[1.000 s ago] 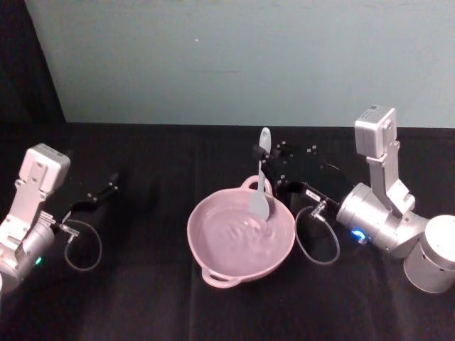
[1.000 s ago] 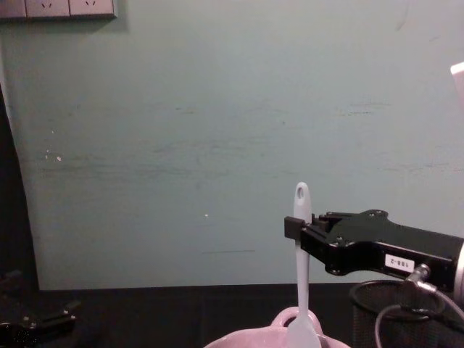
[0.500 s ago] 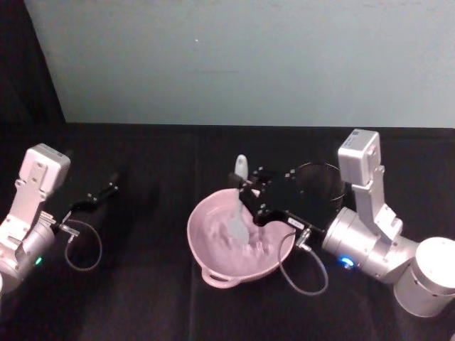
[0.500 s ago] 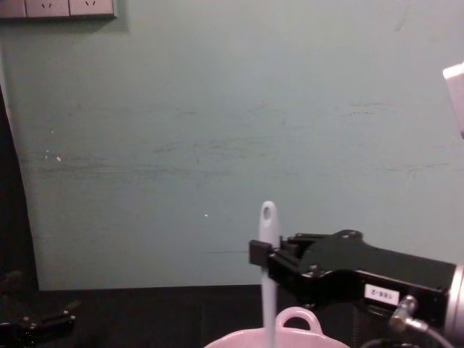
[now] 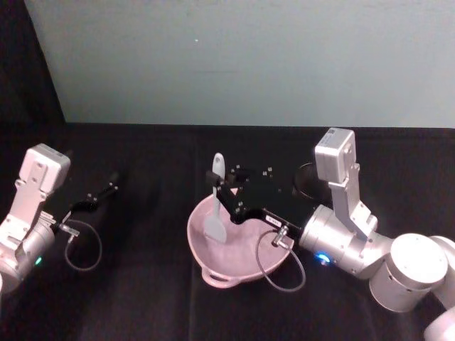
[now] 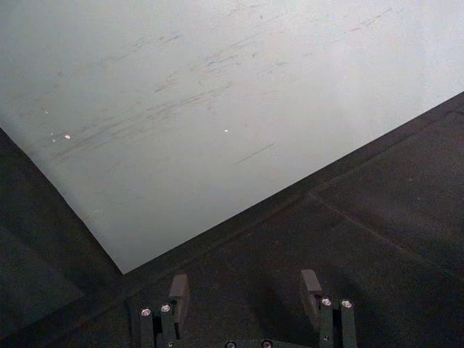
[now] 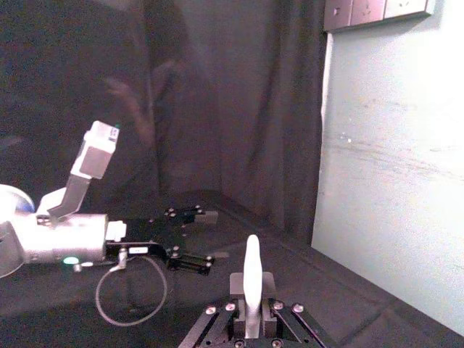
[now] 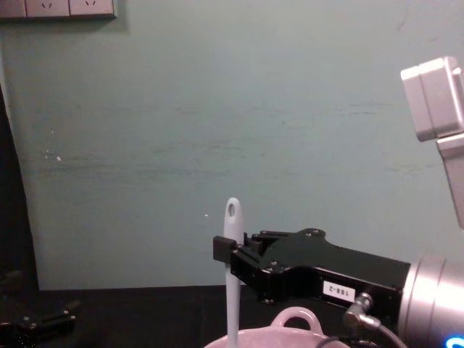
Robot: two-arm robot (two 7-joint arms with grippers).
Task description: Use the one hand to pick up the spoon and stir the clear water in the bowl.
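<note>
Pickup is done: the right tool (image 5: 222, 193) is clenched on the spoon (image 5: 214, 224), which stands upright with its blade dipped inside the bowl (image 5: 213, 274) near its left rim (stirring looks under way, with more circling left to do). The left tool (image 5: 106, 190), released, rests well left of the bowl.

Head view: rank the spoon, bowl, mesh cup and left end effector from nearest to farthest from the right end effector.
1. Spoon: clamped upright in the right end effector.
2. Bowl: just below it, with the spoon's blade inside.
3. Mesh cup: behind the right arm, on the right.
4. Left end effector: open, far off on the left of the table.
</note>
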